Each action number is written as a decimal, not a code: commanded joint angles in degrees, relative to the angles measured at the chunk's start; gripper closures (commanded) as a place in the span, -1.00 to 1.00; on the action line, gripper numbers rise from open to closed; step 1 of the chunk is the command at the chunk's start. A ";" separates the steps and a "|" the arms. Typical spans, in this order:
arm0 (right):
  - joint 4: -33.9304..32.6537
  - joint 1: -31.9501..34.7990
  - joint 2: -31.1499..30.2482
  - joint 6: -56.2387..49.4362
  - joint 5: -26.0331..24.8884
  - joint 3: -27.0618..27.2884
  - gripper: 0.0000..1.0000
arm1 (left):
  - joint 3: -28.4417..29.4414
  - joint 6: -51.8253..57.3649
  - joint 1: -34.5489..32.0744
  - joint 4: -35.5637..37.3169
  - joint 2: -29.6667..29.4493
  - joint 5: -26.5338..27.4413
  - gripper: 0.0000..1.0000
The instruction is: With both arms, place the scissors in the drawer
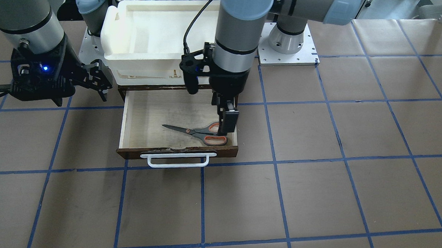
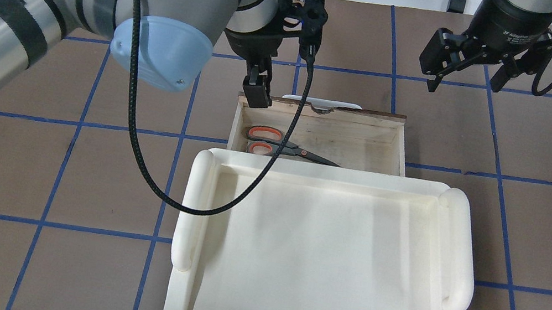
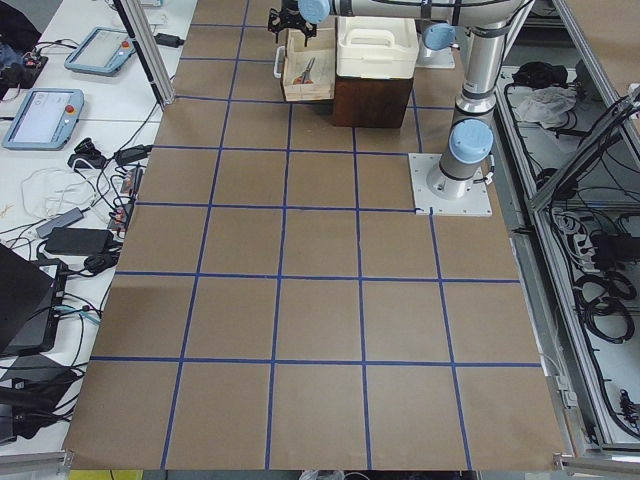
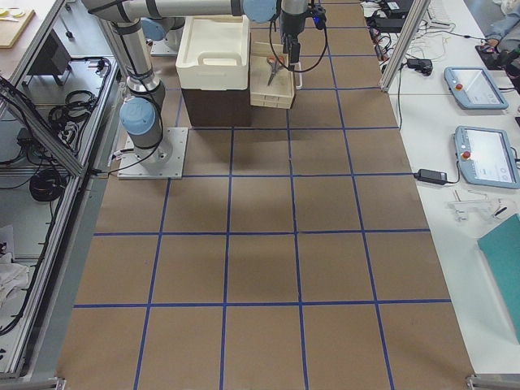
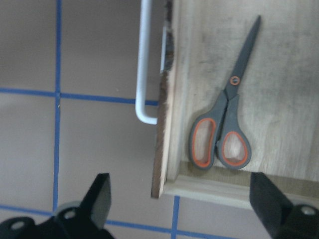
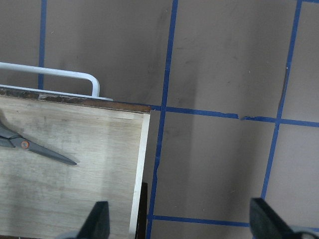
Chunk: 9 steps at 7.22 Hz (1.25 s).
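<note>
Exterior front-facing: a small pair of scissors (image 1: 197, 132) with dark grey blades and grey, orange-lined loops lies flat, blades closed. It rests on the pale plywood floor of the pulled-out dark brown wooden drawer (image 1: 123, 122), close to the front that carries the white bar handle (image 1: 178, 161). The left gripper (image 1: 224, 118) hangs over the loops. The right gripper (image 1: 96, 79) is off to the drawer's other side. A cream-white plastic tray (image 1: 157, 33) sits above the drawer's rear.

Overhead exterior: white lettering on the right gripper's black body begins "2F Adaptive"; the rest is too small to read. Its fingers (image 2: 435, 64) are spread and empty.

Left wrist-mounted: black fingers (image 5: 99, 196) stand wide apart above the drawer's corner, with nothing gripped.

Right wrist-mounted: fingers (image 6: 97, 221) stand apart over the brown, blue-taped table (image 6: 214, 59).
</note>
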 commanded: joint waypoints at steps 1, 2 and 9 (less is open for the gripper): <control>0.30 0.14 0.01 0.62 0.17 0.00 -1.00 | 0.18 -16.70 8.97 1.32 2.30 -3.07 -1.00; 0.65 0.14 -0.08 2.80 0.17 0.17 -1.00 | 0.18 -25.89 11.97 1.32 3.36 -2.74 -1.00; 0.39 0.31 -0.17 3.09 0.26 0.70 -1.00 | -0.87 -56.54 22.53 -5.41 4.59 3.79 -1.00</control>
